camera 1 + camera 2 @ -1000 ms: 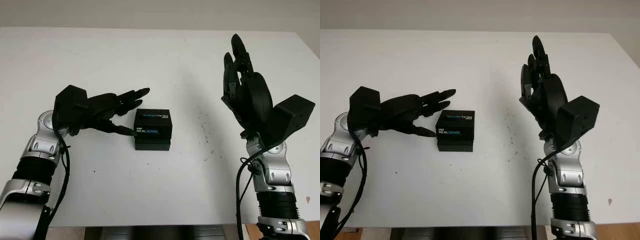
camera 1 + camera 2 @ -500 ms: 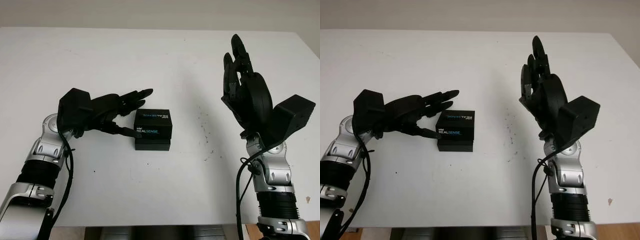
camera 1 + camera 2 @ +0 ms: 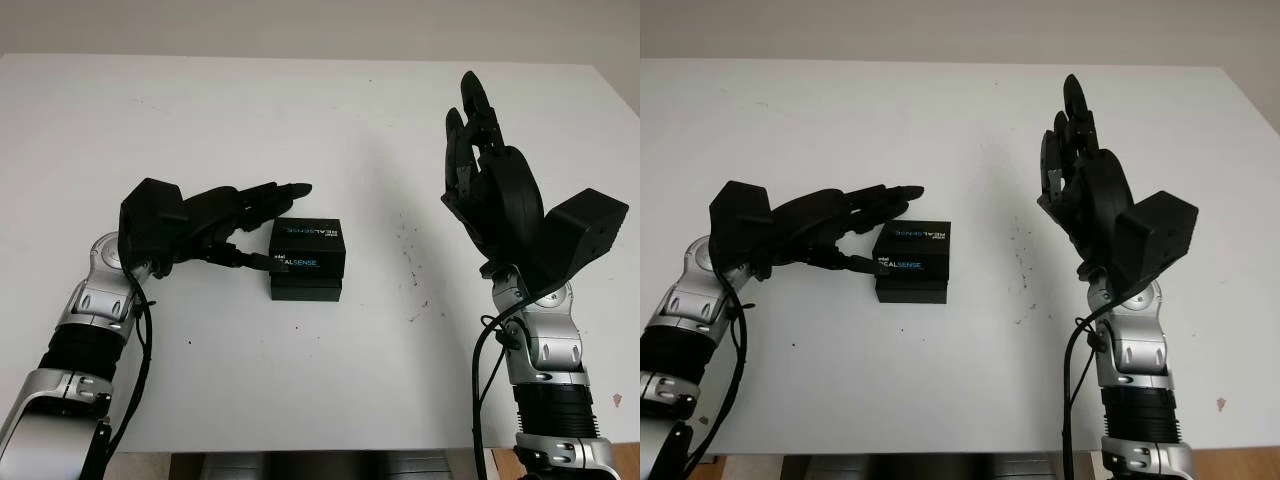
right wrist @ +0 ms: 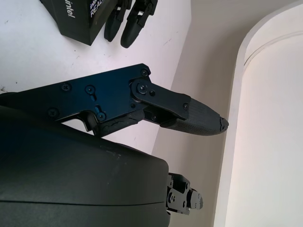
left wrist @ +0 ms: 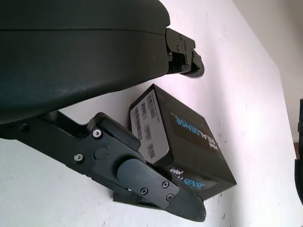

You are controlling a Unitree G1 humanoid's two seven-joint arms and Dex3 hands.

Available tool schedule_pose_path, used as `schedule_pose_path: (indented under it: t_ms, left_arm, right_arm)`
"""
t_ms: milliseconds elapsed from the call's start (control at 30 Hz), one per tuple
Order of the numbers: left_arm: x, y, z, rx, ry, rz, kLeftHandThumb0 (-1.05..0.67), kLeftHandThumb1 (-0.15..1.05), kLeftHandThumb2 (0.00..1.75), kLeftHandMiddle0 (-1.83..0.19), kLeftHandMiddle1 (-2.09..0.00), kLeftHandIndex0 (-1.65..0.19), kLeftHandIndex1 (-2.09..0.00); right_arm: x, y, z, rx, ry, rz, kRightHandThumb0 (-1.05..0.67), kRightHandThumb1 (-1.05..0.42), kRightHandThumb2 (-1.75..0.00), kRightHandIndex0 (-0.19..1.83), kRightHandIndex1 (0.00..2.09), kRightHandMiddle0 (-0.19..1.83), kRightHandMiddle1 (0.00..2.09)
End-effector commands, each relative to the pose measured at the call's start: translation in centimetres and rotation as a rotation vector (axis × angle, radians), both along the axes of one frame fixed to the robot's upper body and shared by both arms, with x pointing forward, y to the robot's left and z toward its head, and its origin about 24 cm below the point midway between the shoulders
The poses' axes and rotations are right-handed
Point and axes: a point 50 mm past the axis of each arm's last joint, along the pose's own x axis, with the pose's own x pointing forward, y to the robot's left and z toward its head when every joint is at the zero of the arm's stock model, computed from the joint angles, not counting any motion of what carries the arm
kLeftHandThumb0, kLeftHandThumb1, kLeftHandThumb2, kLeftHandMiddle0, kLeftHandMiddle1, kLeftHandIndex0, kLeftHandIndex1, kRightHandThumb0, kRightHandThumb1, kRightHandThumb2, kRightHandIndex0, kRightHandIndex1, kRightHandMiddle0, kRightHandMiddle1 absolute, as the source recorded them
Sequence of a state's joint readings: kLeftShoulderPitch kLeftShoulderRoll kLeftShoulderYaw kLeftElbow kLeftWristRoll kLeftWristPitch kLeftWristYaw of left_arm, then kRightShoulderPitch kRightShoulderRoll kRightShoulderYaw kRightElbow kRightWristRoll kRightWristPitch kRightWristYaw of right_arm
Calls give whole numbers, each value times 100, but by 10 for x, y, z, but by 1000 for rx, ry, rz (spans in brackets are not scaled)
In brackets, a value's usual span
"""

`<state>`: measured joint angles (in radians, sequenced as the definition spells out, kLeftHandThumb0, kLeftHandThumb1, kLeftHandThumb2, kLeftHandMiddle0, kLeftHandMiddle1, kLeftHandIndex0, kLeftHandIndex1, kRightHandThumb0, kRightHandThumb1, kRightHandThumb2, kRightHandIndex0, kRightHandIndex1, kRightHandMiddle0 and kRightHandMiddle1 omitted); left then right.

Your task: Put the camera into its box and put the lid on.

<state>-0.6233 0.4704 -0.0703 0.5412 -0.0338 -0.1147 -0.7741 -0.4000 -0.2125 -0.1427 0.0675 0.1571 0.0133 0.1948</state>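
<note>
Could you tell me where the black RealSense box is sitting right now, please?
The RealSense box sits on the white table left of centre, lid on, with the left hand open around its left end; the right hand is raised far right.

The black box [image 3: 307, 258] reads "REALSENSE" on its lid and front, "intel" above it.

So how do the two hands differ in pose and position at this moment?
The left hand reaches sideways, low over the table, its fingers bracketing the black RealSense box; the right hand is raised upright, well clear of the box. The left hand's thumb tip sits against the box's side; the right hand touches nothing. Both are black, three-fingered, and holding nothing.
</note>
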Motion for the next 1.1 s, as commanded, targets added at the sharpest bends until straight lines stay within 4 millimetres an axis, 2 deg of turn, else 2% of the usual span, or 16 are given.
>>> schedule_pose_path:
  t_ms: [0,167,567,800,900,967,1067]
  left_arm:
    - [-3,-4,-6,5,14,-7,-61,78,5,-7,-86,2,-83]
    - [-3,-7,-5,17,-1,2,-57,78,5,-12,-98,0,-99]
    - [-2,-8,-5,28,-21,-14,-43,74,5,-14,-112,-2,-110]
    - [-3,-9,-6,34,-42,-14,-37,73,5,-17,-112,-5,-111]
    - [-5,-11,-7,5,-98,13,-19,74,6,-27,-116,-15,-113]
    - [-6,-12,-7,-17,-132,22,-9,79,6,-31,-129,-22,-123]
    - [-7,-13,-7,-46,-170,37,-7,86,6,-28,-154,-24,-143]
  right_arm:
    - [-1,-1,3,10,-8,1,-67,-105,-74,-17,4,-19,10]
    - [-1,-2,3,2,-7,-6,-67,-105,-73,-16,4,-18,11]
    - [-1,-2,4,14,2,-13,-66,-105,-72,-15,5,-18,12]
    - [-1,-2,4,23,0,-8,-66,-105,-72,-16,5,-19,12]
    - [-1,-2,4,35,4,-8,-65,-105,-72,-15,5,-18,13]
    - [-1,-2,4,37,4,-8,-65,-105,-72,-15,5,-18,13]
    - [-1,-2,4,31,3,-8,-65,-105,-72,-15,5,-19,13]
